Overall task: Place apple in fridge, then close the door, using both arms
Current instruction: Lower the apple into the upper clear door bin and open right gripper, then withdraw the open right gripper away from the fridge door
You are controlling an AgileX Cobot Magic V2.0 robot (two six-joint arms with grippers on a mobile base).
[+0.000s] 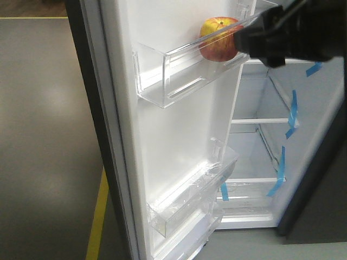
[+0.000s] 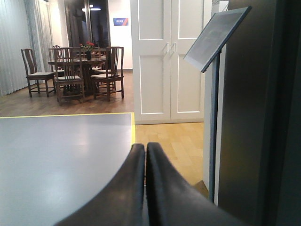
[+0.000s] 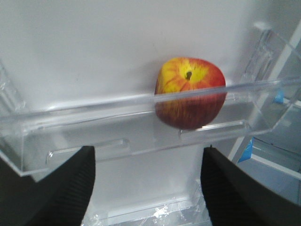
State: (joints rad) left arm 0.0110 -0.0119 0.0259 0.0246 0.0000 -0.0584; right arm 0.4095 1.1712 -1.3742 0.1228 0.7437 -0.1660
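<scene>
Firm, glossy and likely slippery, the apple (image 3: 190, 92) sits in the door bin (image 3: 94, 120); the wide-open, empty right end effector (image 3: 148, 162) would best grip its flanks.

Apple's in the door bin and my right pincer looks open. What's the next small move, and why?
Probably draw the right pincer straight back from the bin. Its jaws stand open and the apple rests free in the bin behind the clear wall, so the placing looks done. The door is wide open, and the arm should clear it before any push. The left pincer is shut, facing the room.
</scene>
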